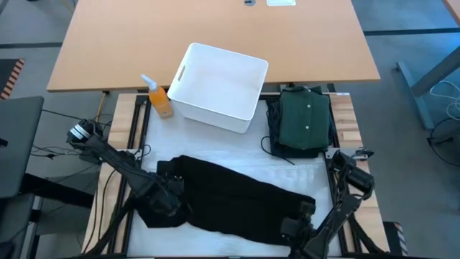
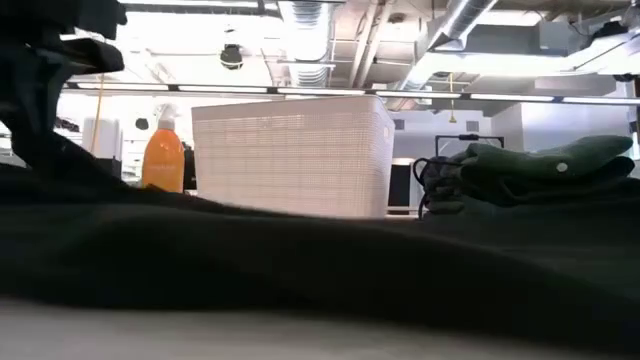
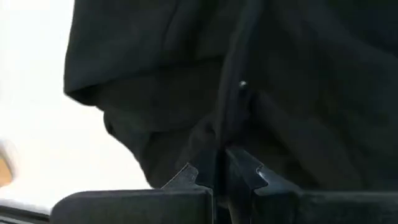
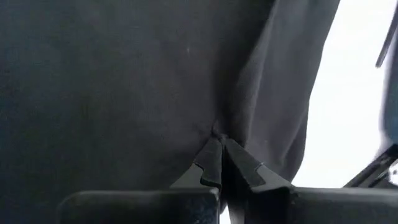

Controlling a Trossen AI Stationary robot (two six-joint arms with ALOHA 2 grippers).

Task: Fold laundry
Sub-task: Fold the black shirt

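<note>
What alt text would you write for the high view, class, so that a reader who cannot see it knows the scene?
Two dark robot arms pinch a black garment spread across the table, the left claw shut on its left end and the right claw shut on its right end. Behind it stand a white bin and an orange spray bottle, with a folded green shirt to the right.

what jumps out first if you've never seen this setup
The black garment sprawled across the near part of the table, with the left gripper and the right gripper each shut on an end of it. Behind it stand a white bin and an orange bottle, and a folded green shirt lies to the bin's right.
</note>
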